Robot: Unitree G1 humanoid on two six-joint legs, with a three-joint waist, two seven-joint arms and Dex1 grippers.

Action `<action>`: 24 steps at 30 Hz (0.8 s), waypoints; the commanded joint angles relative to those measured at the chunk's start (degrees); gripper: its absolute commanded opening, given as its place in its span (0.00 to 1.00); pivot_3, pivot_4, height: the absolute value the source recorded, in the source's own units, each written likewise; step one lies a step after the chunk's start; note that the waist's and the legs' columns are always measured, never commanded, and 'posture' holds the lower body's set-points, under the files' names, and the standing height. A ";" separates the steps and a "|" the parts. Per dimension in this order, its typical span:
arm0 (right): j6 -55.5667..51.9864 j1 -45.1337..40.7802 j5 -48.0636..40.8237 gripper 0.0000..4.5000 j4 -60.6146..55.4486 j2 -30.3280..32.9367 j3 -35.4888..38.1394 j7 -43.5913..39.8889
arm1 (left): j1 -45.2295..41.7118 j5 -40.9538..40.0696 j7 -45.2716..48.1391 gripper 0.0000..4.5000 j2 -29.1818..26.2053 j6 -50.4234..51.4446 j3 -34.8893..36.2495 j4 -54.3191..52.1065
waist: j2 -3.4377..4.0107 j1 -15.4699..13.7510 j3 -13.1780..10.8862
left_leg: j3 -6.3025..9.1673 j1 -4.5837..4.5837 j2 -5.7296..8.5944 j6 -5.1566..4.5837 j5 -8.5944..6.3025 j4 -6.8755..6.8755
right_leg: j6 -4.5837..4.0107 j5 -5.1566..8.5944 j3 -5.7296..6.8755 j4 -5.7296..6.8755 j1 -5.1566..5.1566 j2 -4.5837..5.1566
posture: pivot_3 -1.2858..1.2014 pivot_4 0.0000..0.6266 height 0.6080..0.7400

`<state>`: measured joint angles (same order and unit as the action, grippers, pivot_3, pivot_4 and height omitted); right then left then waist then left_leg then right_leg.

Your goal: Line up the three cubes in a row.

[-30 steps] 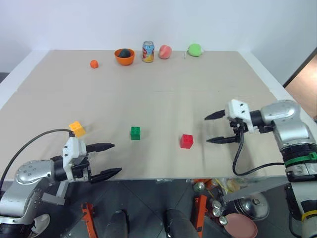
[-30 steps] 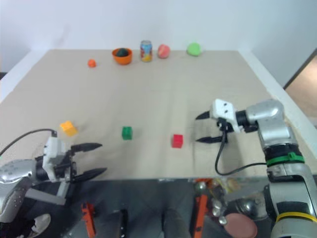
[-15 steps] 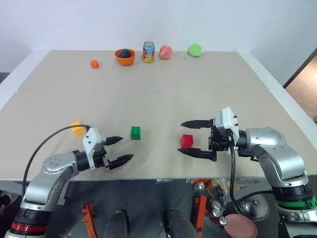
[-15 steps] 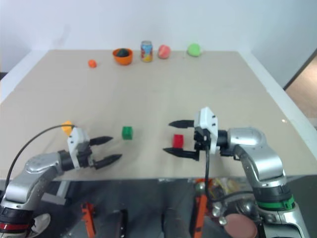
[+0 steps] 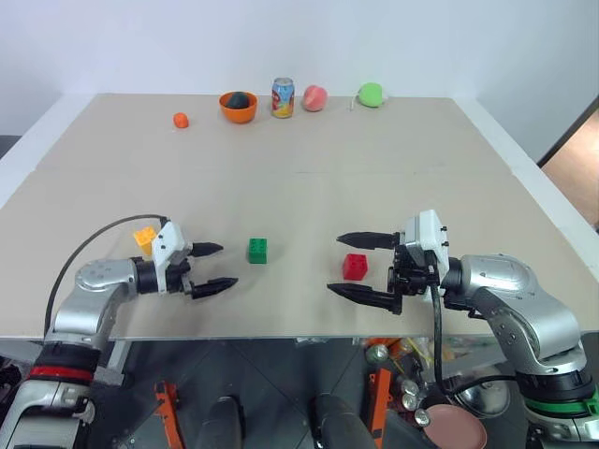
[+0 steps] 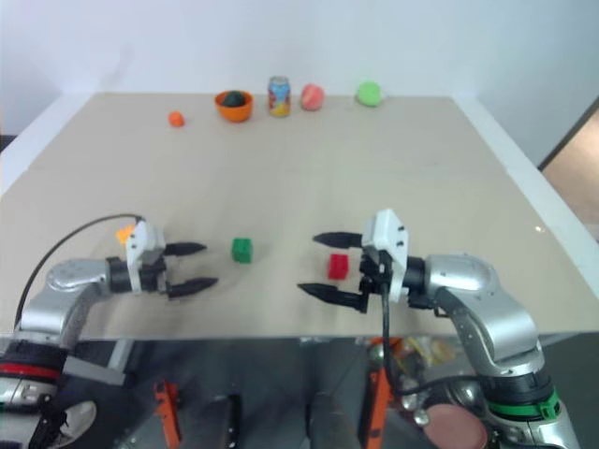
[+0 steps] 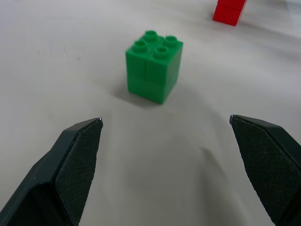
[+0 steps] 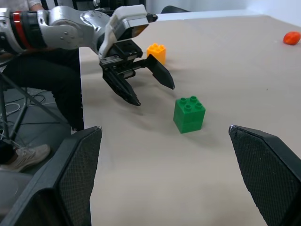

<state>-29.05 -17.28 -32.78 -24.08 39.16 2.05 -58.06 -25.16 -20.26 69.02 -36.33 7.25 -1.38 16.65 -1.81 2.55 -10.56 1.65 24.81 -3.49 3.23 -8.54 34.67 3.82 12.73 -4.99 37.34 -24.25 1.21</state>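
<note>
Left gripper (image 5: 212,266) wide open, holding nothing, low over the table (image 5: 309,187) near its front edge, pointing at the green cube (image 5: 256,250). Green cube sits just past the fingertips, clear of them, studs up; in the left wrist view it's centred between the two fingers (image 7: 77,165) but further out, not touched. Yellow cube (image 5: 144,238) is right behind the left gripper's white housing, partly hidden by it, on the table to the left of green.

Right gripper (image 5: 348,266) also spread wide, empty, pointing left across the table. Red cube (image 5: 354,267) only lines up with the gap between its two fingers in the head views, not actually between them; can't tell any contact, looks clear on both sides. In the right wrist view green (image 8: 189,114) is ahead, with the left gripper (image 8: 150,87) and yellow (image 8: 156,52) beyond it.

Cubes run left to right: yellow, green, red, roughly in one band near the front edge, red slightly nearer the edge than green. Green and red well apart.

Far edge of the table: small orange ball (image 5: 180,120), orange bowl (image 5: 238,106), can (image 5: 282,97), pink fruit (image 5: 314,97), green fruit (image 5: 371,94).
</note>
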 commanded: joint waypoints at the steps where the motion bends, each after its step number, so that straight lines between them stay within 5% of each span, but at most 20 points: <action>1: -0.22 0.68 -1.51 0.99 -3.60 0.67 1.88 1.45 | -4.09 1.18 3.28 1.00 1.69 -3.83 -1.20 4.45 | 0.00 -0.03 0.00 | 0.00 0.01 0.00 0.00 0.00 0.00 | 0.01 0.01 -0.01 0.00 0.00 0.00 | 0.52 0.24 1.00; 22: -1.29 2.36 -3.23 0.99 -5.98 2.17 3.08 5.29 | -19.95 9.54 9.35 1.00 9.22 -16.29 -4.09 30.45 | 0.00 0.04 0.00 | 0.13 0.09 0.00 -0.01 0.01 0.02 | 0.06 0.00 -0.02 0.00 -0.01 -0.11 | 0.52 0.24 1.00; 24: -1.28 2.29 -3.22 1.00 -5.95 2.16 3.05 5.44 | -20.06 9.52 10.11 0.88 9.62 -16.16 -4.05 30.62 | 0.00 0.04 0.00 | 0.14 0.09 0.00 -0.01 0.01 0.02 | 0.06 0.00 0.00 0.00 -0.01 -0.11 | 0.52 0.24 1.00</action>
<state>-30.73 -14.43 -34.85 -27.86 40.82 3.03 -53.02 -43.51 -10.47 78.20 -26.88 -8.31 -5.96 47.36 -1.81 2.59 -10.56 1.79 24.90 -3.49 3.21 -8.54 34.69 3.88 12.73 -5.00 37.35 -24.26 1.10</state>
